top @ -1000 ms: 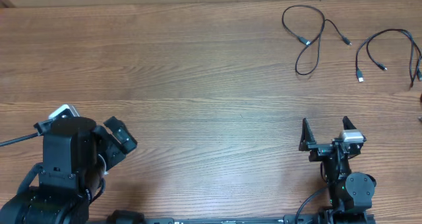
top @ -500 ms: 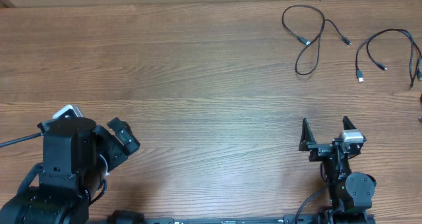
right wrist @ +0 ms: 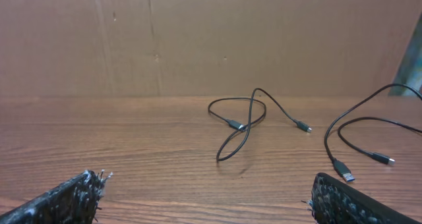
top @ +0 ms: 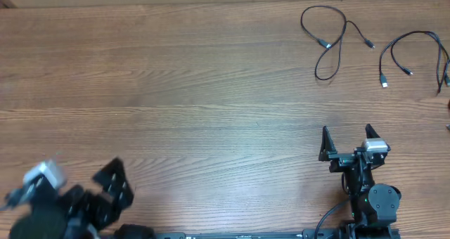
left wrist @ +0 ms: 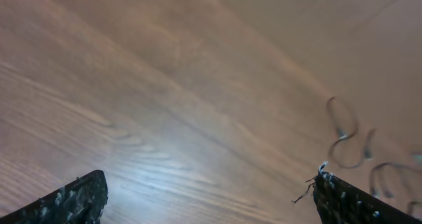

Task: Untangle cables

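— How do the jaws stand?
— Both are spread wide with nothing between them. Each wrist view shows only two fingertips, for the right gripper (right wrist: 206, 183) and the left gripper (left wrist: 208, 184) alike.
— And the cables?
— They lie on the table (top: 211, 91) ahead of the right gripper, well apart from it. There is a looped cable (right wrist: 241, 128) crossing itself, and right of it a second cable (top: 415, 46), which the wrist view cuts off and the overhead view shows whole.
— From the left?
— They are far ahead and to the right, and blurred. In the overhead view the left arm is smeared too.
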You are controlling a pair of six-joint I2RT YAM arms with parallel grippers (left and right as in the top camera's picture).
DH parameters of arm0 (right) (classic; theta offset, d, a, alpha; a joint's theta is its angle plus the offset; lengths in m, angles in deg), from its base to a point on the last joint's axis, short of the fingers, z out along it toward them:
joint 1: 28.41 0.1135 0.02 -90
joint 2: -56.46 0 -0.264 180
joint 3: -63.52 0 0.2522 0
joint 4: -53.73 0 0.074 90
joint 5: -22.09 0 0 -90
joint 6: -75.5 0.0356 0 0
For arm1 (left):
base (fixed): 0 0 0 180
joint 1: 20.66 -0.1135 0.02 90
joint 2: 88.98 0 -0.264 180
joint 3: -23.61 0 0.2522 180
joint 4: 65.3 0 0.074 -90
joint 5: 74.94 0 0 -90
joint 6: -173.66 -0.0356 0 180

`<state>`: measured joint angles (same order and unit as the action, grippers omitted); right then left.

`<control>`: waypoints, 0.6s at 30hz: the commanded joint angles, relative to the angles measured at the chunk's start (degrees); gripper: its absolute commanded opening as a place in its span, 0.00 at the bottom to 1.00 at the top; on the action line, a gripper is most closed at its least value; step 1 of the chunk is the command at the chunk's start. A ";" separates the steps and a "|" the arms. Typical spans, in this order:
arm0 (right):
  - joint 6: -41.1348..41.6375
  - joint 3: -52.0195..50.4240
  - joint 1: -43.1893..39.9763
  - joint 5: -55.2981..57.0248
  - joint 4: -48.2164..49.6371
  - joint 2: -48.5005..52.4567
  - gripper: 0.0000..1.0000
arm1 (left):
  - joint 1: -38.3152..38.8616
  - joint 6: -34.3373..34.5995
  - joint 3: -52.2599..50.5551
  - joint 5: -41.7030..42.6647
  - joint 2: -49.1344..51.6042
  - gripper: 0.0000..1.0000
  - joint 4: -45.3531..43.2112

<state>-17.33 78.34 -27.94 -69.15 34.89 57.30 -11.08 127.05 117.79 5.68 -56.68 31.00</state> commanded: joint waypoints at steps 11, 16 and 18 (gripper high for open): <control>-0.24 -0.59 0.07 0.31 0.28 -0.68 1.00 | -5.99 0.52 0.70 0.24 -24.92 0.99 0.04; -0.24 -0.59 0.07 0.28 0.28 -0.68 1.00 | -7.28 0.52 0.70 0.24 -29.70 1.00 0.87; -0.24 -0.59 0.07 0.31 0.28 -0.68 1.00 | -8.37 0.52 0.70 0.24 -31.30 1.00 2.60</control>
<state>-17.31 78.34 -27.94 -69.15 34.82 57.30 -18.01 127.05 118.49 5.70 -85.97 32.46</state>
